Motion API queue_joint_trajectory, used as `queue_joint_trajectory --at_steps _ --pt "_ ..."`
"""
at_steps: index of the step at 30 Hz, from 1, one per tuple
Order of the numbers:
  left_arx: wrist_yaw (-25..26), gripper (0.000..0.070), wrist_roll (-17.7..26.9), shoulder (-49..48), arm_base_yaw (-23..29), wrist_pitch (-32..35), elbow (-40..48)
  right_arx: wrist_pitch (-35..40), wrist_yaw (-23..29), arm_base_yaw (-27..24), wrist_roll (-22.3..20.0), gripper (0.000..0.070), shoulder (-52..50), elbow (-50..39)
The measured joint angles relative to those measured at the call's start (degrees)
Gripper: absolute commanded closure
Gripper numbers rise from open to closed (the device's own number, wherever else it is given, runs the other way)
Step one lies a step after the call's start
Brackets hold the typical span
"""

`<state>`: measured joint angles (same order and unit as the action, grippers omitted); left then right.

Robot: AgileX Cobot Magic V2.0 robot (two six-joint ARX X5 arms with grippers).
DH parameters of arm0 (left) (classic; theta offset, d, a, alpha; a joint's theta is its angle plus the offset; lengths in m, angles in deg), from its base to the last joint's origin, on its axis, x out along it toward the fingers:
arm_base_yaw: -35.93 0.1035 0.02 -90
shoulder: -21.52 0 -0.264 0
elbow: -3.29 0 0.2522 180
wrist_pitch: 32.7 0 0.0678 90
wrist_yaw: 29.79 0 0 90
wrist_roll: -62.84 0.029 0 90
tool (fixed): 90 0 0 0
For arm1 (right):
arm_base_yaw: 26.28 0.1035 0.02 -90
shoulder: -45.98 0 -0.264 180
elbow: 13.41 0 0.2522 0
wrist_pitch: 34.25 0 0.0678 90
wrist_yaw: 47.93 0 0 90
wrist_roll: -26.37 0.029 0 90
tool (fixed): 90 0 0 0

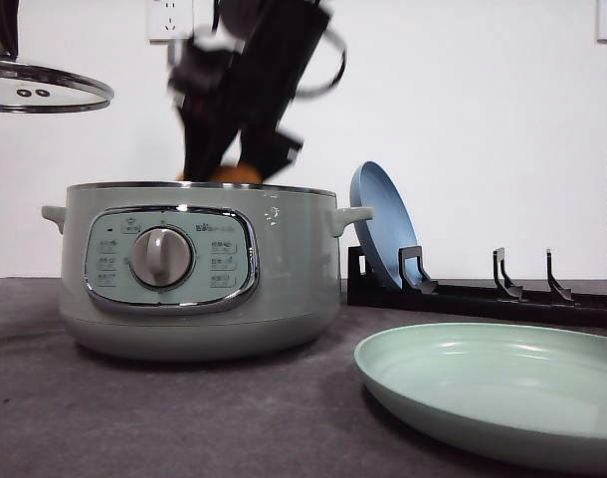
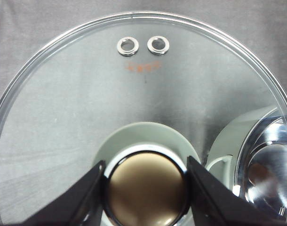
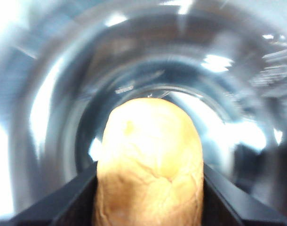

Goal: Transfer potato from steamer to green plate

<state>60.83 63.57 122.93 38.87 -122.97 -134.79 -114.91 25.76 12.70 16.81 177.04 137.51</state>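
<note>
Gripping potato (image 3: 150, 165) over steamer (image 1: 199, 269).

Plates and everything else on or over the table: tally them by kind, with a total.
Plates: 3, the green plate, a blue plate and a pink plate
Steamer: 1
Glass lid: 1
Potato: 1
Dish rack: 1
Total: 7
</note>
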Motion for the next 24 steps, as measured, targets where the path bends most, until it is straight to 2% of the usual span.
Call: queue_joint_trajectory --at_steps 6,10,13,17,24 --pt "0.0 0.069 0.0 0.0 0.0 0.0 0.0 -9.5 0.0 -0.8 0.0 0.0448 -10.3 -0.2" --pt "0.0 0.069 0.0 0.0 0.0 0.0 0.0 -9.5 0.2 -1.2 0.0 0.0448 -18.1 -3.4" --pt "0.0 0.069 0.0 0.0 0.0 0.0 0.0 -9.7 2.3 -1.6 0.0 0.0448 -24.8 -7.3" --pt "0.0 0.069 0.0 0.0 0.0 0.0 0.0 -9.8 6.3 -2.2 0.0 0.0448 -35.1 -14.8" --pt "0.0 0.069 0.0 0.0 -0.2 0.0 0.0 -9.5 6.7 -3.8 0.5 0.0448 -52.2 -32.2"
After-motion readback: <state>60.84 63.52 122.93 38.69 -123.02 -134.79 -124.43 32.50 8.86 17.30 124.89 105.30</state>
